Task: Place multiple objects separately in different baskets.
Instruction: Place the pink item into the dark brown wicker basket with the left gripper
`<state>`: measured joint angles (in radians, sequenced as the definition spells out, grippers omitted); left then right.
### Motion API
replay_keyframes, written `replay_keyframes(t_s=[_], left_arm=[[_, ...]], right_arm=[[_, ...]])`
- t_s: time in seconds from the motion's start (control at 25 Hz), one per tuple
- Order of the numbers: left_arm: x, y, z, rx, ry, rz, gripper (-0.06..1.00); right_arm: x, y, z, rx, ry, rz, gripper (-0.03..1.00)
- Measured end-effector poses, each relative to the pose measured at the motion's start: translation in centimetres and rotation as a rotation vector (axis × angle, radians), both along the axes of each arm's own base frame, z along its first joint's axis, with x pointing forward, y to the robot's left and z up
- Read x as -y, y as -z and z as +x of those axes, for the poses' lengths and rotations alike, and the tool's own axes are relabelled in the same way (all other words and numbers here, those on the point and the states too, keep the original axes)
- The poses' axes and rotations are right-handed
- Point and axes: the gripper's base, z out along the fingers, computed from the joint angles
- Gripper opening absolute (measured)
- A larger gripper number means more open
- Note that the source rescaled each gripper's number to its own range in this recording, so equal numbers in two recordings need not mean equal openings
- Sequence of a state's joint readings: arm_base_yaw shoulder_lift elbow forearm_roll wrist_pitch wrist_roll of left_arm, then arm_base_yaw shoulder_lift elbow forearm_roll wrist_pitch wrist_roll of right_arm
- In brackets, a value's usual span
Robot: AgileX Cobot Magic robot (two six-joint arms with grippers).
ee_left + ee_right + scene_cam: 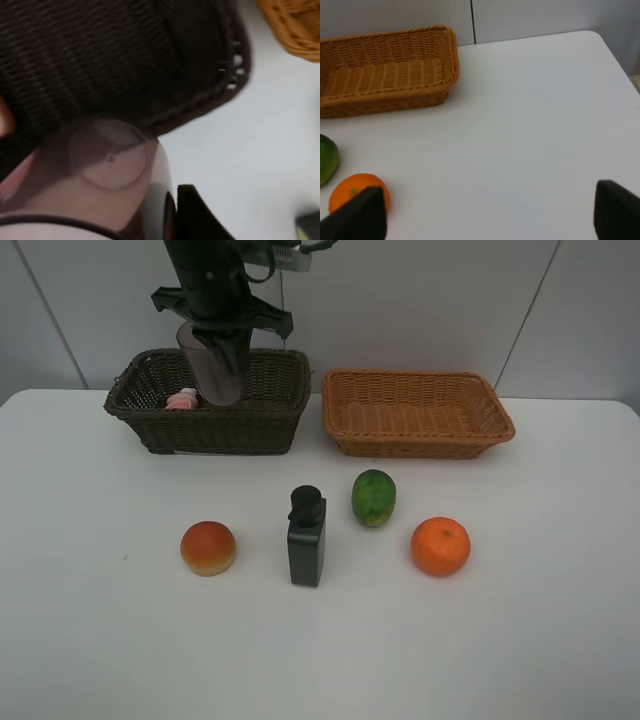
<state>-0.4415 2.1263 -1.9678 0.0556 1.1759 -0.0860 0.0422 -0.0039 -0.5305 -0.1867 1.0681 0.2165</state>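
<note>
Where the white table lies nearest the high camera, three things stand in a loose row, all apart from one another: the red-orange peach-like fruit on the left, the black rectangular bottle upright in the middle, and the orange on the right. The right gripper hangs above bare table near the orange, its jaws spread wide and holding nothing. Just behind the row, between bottle and orange, lies the green oval fruit. Farther back the two baskets sit side by side, close but not touching: the dark brown basket on the left, the orange-tan basket on the right. The pink white-capped bottle lies inside the dark one. Over that same basket the left gripper is clamped on the translucent purplish cup, which hangs mouth up with its base still above the basket
</note>
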Motion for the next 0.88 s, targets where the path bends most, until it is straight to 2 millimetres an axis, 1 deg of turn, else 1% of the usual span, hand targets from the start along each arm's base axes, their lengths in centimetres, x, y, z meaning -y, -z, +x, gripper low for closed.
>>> replay_keyframes(t_s=[0.2, 0.4, 0.48, 0.56, 0.68, 0.88], left_arm=[[-2.5, -0.1, 1.5, 0.041, -0.045, -0.009, 0.0], [-4.4, -0.1, 2.8, 0.093, -0.086, -0.027, 0.0], [-4.9, 0.6, 3.3, 0.093, -0.089, -0.02, 0.0], [-5.0, 2.1, 3.9, 0.081, -0.084, -0.012, 0.0], [-5.1, 3.6, 4.8, 0.095, -0.084, -0.015, 0.0], [-5.5, 5.3, 6.4, 0.118, -0.1, -0.028, 0.0]], right_arm=[[0.0, 0.0, 0.0, 0.0, 0.0, 0.0, 0.75], [0.0, 0.0, 0.0, 0.0, 0.0, 0.0, 0.75], [0.0, 0.0, 0.0, 0.0, 0.0, 0.0, 0.75], [0.0, 0.0, 0.0, 0.0, 0.0, 0.0, 0.75], [0.0, 0.0, 0.0, 0.0, 0.0, 0.0, 0.75], [0.0, 0.0, 0.0, 0.0, 0.0, 0.0, 0.75]])
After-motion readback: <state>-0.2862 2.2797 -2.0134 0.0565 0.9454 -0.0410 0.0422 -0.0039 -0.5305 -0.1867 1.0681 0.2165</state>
